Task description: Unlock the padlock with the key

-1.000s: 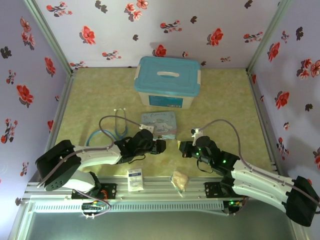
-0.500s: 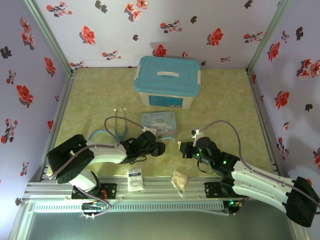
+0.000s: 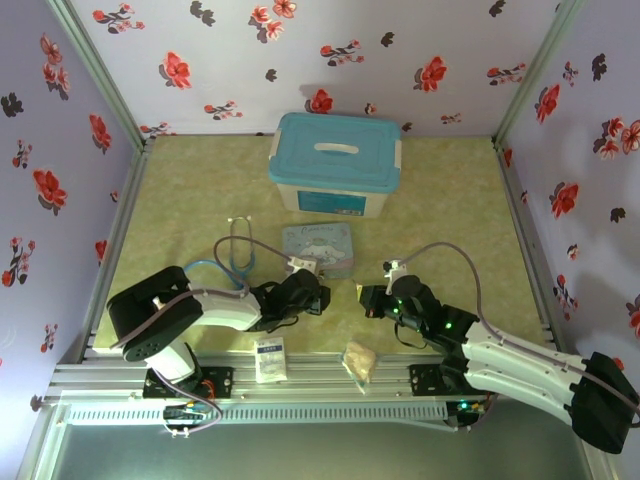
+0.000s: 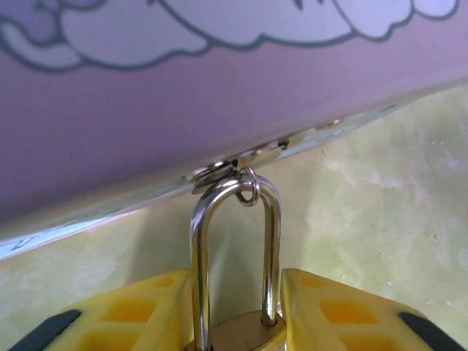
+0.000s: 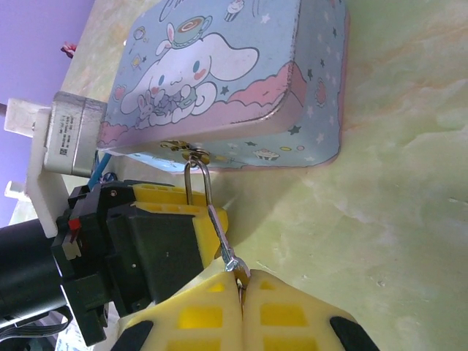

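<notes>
The left arm's elbow has swung in toward the middle of the tabletop (image 3: 180,200) and its hand has crept a little nearer the right one. The right arm sits where it was.

The left hand (image 4: 238,281) now grasps the padlock (image 4: 234,333). Its yellow fingers (image 4: 146,307) flank the brass body on both sides with no gap to be seen. The silvery shackle sticks out past the fingertips and points at the near wall of the cartoon tin (image 4: 219,95), its top touching or almost touching the tin's lower rim. A small ring hangs on the shackle.

The right hand (image 5: 241,281) is clenched. At its tips it pinches a small metal piece that I take to be the key (image 5: 235,265), and its thin silvery blade sticks out from there, ending short of the padlock. The padlock (image 5: 197,183) lies just beyond those tips, between them and the tin (image 5: 241,73).

From above, the left hand (image 3: 318,292) and the right hand (image 3: 366,297) face each other, close together, at the tin's (image 3: 318,247) near edge.

The padlock's long axis runs from the left palm toward the tin, so the body's underside faces back into the left hand. The keyhole, wherever it sits, is not visible. The right hand is the nearer to the key. By my reading the padlock must be turned before the key can reach the body's end.
</notes>
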